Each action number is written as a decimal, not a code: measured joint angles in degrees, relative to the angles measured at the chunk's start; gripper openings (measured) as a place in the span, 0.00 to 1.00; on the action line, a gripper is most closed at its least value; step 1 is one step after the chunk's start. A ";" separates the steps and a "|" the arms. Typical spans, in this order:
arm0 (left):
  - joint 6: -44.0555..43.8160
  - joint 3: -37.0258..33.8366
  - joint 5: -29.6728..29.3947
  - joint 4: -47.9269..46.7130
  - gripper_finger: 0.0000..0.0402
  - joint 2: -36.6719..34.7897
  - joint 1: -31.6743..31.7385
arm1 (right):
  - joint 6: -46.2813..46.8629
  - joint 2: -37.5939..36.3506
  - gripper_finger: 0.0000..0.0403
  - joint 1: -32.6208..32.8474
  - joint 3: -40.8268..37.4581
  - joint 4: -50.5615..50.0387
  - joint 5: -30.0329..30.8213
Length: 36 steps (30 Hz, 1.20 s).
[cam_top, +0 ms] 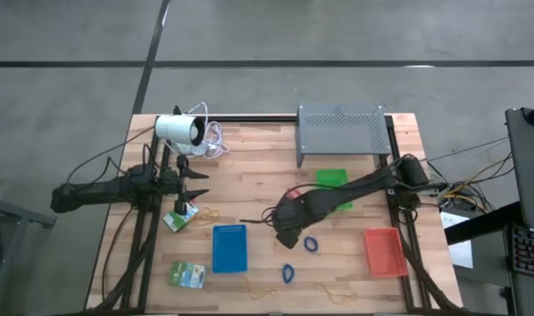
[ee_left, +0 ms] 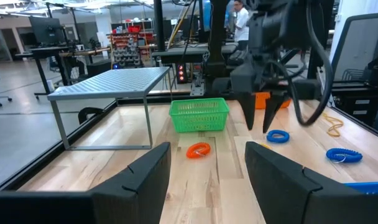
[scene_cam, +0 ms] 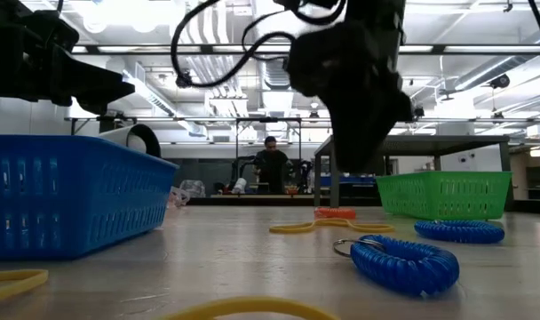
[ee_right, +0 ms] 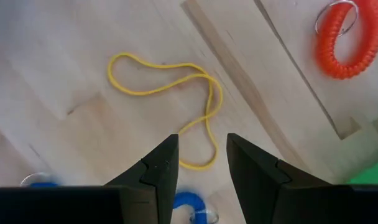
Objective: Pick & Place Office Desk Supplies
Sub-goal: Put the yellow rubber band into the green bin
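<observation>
**High view: sorting barely begun**

I see every supply loose on the table: rubber band (ee_right: 176,93) under my right gripper (ee_right: 201,163), its fingers parted and empty; red loop (ee_left: 198,150), blue loops (cam_top: 312,244), packets (cam_top: 187,276). Left gripper (ee_left: 207,180) waits wide, holding nothing. Blue tray (cam_top: 229,247) shows empty; metal stand (cam_top: 341,130) crowds the far edge.

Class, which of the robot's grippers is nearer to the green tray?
Right. The right gripper hangs over the table's middle, just beside the green tray; the left gripper waits at the far left side.
</observation>
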 joint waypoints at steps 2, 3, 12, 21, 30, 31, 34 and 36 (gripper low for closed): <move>0.00 0.02 -0.01 0.01 0.53 0.00 0.01 | 0.00 0.75 0.33 -0.02 -0.01 0.81 0.00; 0.00 0.00 0.00 0.00 0.53 0.00 0.00 | 0.02 1.17 0.33 -0.02 -0.02 0.81 0.00; -0.02 0.00 0.01 -0.01 0.53 0.00 0.02 | 0.42 3.18 0.33 -0.02 -0.48 3.26 -0.02; -0.02 0.00 -0.01 -0.03 0.53 0.42 0.00 | 0.42 3.43 0.33 -0.15 -0.97 4.70 -0.08; -0.01 0.01 0.00 -0.01 0.53 0.37 0.00 | 1.92 3.43 0.33 -0.33 -5.49 10.63 -0.74; -0.02 0.00 0.00 0.01 0.53 0.37 0.00 | 1.95 3.43 0.33 -0.33 -5.81 11.09 -0.76; 0.00 0.00 0.01 0.01 0.53 0.37 0.00 | 2.19 3.43 0.33 -0.45 -6.39 12.41 -0.79; -0.02 0.00 0.00 0.01 0.53 0.37 0.00 | 2.16 3.43 0.33 -0.52 -6.53 12.37 -0.81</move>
